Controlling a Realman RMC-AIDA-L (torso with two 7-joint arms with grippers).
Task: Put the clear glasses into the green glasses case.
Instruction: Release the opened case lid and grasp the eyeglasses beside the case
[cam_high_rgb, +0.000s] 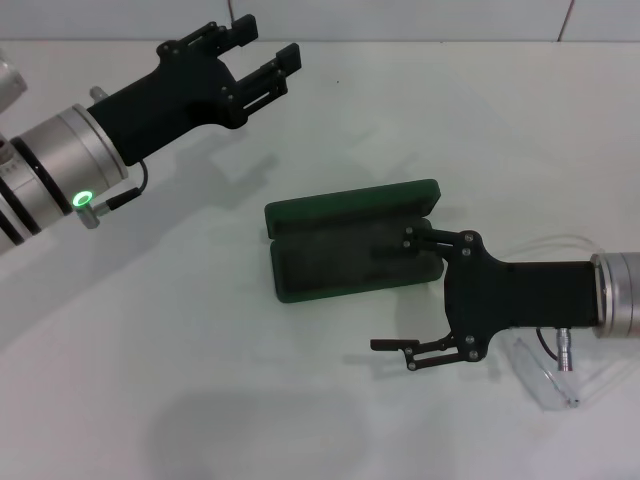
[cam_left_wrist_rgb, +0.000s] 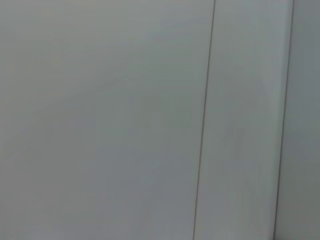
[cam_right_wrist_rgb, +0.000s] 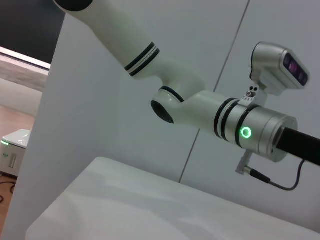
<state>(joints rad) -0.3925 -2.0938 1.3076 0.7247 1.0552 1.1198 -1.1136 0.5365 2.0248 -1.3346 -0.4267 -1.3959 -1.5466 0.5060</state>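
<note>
Reaching stage: right gripper (cam_high_rgb: 408, 297) spread open, empty, beside open green glasses case (cam_high_rgb: 350, 245); clear glasses (cam_high_rgb: 555, 385) behind its wrist. Left gripper (cam_high_rgb: 262, 48) open, parked well apart. Next, probably: back toward glasses, close on frame.

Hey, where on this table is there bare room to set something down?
The near-left table, in front of the open green glasses case, is bare, and so is the far right behind it. It is crowded on the right: the open right pincer sits at the case's end, with the clear glasses under its arm. The open left pincer hovers far left.

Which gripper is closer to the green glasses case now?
Right. The right gripper, open, has one finger over the green glasses case; the left gripper, open, is apart at the table's far side.
</note>
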